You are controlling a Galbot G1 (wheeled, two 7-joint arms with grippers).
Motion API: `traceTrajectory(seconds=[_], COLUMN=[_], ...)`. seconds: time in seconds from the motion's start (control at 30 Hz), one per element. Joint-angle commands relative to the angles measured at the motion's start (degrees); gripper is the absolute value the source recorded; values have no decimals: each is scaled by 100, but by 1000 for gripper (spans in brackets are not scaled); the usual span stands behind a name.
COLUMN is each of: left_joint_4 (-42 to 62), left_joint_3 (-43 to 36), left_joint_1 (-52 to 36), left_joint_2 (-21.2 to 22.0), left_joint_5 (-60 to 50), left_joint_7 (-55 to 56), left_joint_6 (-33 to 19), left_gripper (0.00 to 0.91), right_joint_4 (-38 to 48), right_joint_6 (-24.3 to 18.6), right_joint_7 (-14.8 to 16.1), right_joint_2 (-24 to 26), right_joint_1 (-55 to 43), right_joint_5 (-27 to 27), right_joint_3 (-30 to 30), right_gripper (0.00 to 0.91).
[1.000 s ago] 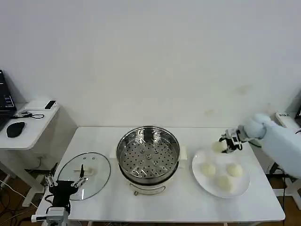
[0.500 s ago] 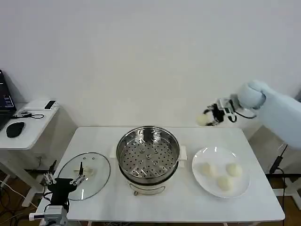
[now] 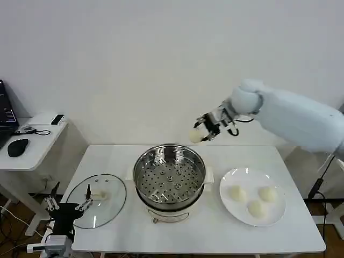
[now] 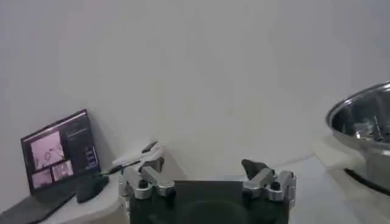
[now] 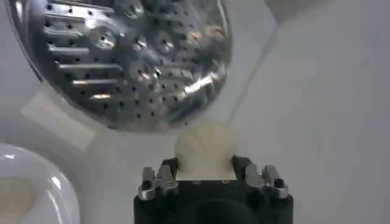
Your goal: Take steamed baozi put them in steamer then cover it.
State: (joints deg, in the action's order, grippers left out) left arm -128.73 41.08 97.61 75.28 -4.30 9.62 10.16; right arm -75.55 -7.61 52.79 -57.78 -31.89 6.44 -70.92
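While your left gripper waits high above the table's seven o'clock corner, its fingers spread wide with nothing between them, the lid lies flat on the table just beyond it, at nine o'clock from the pot. In the left wrist view you see those fingers parted, with a laptop on a side desk behind them and the pot's rim off to one side. The pot stands open mid-table, its perforated tray bare. Your right gripper hangs in the air above the pot's one o'clock rim, clamped on one bun; the right wrist view shows you that bun pinched between the two fingers, with the holed tray below it. At three o'clock from the pot you have the white plate with three buns resting on it, close together and well apart from the held one.
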Motion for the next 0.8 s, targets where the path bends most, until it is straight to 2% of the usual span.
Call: traceTrajectory(seconds=[0.03, 0.17, 0.33, 0.47, 0.67, 0.8], left_joint_4=[-20, -51, -52, -111, -104, -108], left_joint_3=[44, 114, 165, 181, 207, 214], left_joint_1=[2, 36, 48, 42, 48, 45], left_joint_2=[2, 26, 26, 39, 26, 26], left_joint_5=[1, 29, 46, 50, 66, 73], left_joint_7=[-2, -1, 4, 0, 2, 2], left_joint_6=[0, -3, -9, -4, -7, -7], left_gripper=[907, 907, 907, 907, 907, 907], right_joint_4=[-103, 91, 584, 856, 1259, 1450], right_joint_6=[-527, -817, -1311, -1467, -1709, -1810], right_joint_7=[-57, -129, -180, -239, -343, -406], right_joint_2=[-629, -1014, -1410, -1555, -1696, -1730], right_joint_1=[-192, -48, 146, 311, 653, 716], right_joint_5=[4, -287, -929, -1087, -1678, -1783], right_joint_3=[-606, -649, -622, -617, -453, -420], right_gripper=[615, 615, 615, 615, 625, 625])
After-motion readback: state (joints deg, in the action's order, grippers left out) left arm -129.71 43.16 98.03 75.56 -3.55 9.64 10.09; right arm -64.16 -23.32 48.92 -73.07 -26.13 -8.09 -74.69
